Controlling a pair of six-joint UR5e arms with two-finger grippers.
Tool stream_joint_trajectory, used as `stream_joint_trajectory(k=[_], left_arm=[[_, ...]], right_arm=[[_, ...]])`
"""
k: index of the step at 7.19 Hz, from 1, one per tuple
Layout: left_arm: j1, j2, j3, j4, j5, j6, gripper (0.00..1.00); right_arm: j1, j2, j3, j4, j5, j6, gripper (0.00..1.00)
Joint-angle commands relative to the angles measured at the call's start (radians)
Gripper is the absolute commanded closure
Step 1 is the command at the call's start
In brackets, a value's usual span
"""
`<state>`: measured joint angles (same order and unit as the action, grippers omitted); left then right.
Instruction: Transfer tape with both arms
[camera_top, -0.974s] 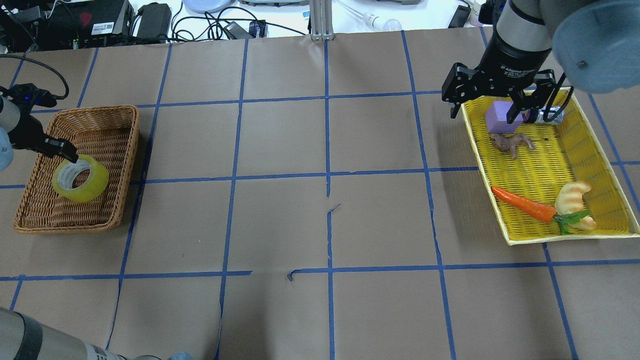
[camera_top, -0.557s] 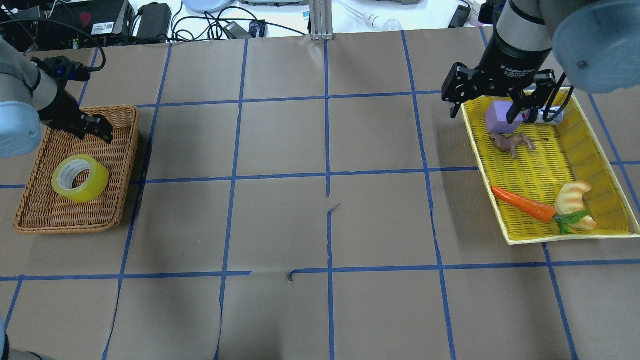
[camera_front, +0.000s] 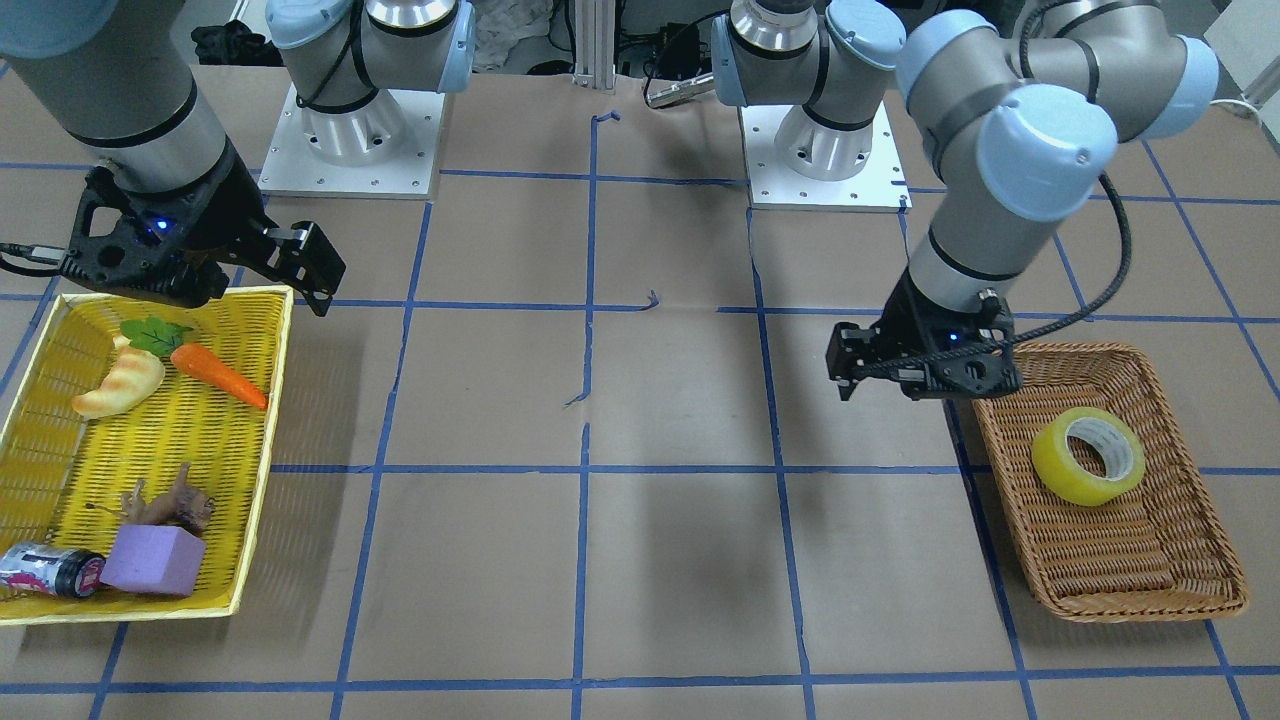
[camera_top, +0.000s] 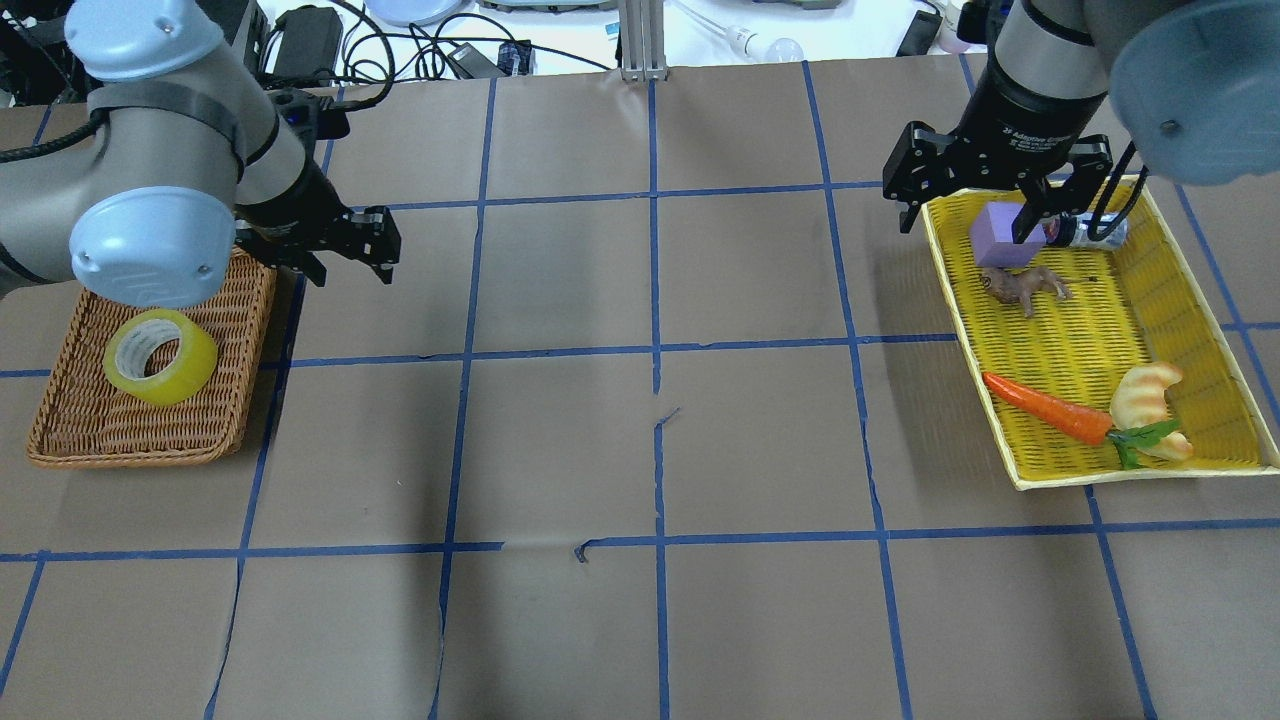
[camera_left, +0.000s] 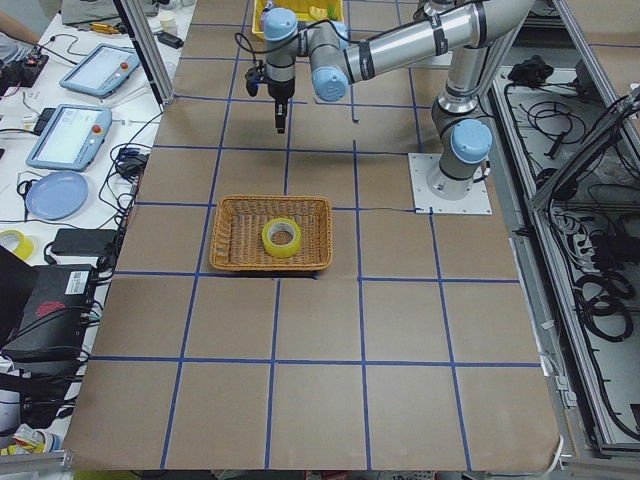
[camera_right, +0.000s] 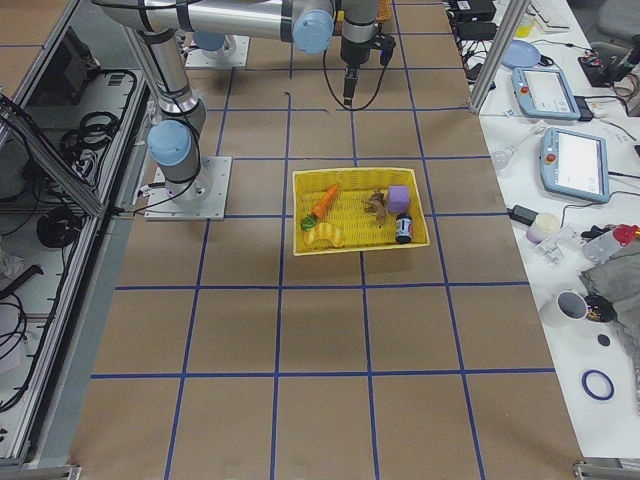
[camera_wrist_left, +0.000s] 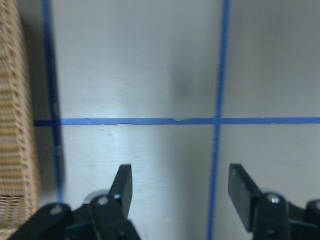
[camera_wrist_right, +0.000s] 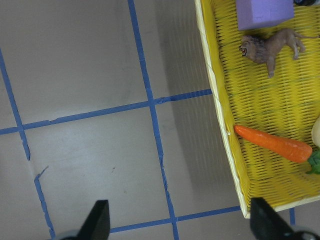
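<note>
The tape (camera_top: 160, 357), a yellow-green roll with a whitish core, lies in the wicker basket (camera_top: 240, 420) at the table's left; it also shows in the front view (camera_front: 1088, 456) and the exterior left view (camera_left: 282, 238). My left gripper (camera_top: 352, 272) is open and empty, above bare table just right of the basket's far right corner; the left wrist view shows its fingers (camera_wrist_left: 122, 185) spread over blue grid lines. My right gripper (camera_top: 965, 222) is open and empty, hovering over the far left corner of the yellow tray (camera_top: 975, 370).
The yellow tray holds a purple foam block (camera_top: 1000, 235), a small dark can (camera_top: 1095, 232), a toy lion (camera_top: 1025, 285), a carrot (camera_top: 1045, 408) and a croissant (camera_top: 1150, 395). Cables and devices lie beyond the table's far edge.
My left gripper has left the tape's edge and swung out of the basket to the far right of it. The tape stays in the basket. The right arm has barely moved.
</note>
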<state>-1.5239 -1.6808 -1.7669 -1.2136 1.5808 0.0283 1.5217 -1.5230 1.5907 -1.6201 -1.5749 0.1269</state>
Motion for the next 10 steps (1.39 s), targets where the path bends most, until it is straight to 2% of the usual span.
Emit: stream_joint_trajectory(k=[1, 2, 5, 10], left_arm=[[-0.090, 0.074, 0.004, -0.088, -0.005, -0.073, 0.00], [-0.091, 0.101, 0.033, -0.160, -0.008, -0.073, 0.00], [-0.090, 0.104, 0.271, -0.485, -0.025, -0.073, 0.00], [-0.085, 0.079, 0.264, -0.485, -0.019, -0.070, 0.00]], right_arm=[[0.002, -0.014, -0.005, 0.006, 0.003, -0.010, 0.00], [0.002, -0.016, -0.005, 0.032, 0.004, -0.012, 0.00], [0.014, -0.020, -0.003, 0.042, 0.015, -0.012, 0.00], [0.014, -0.019, 0.002, 0.040, 0.013, -0.012, 0.00]])
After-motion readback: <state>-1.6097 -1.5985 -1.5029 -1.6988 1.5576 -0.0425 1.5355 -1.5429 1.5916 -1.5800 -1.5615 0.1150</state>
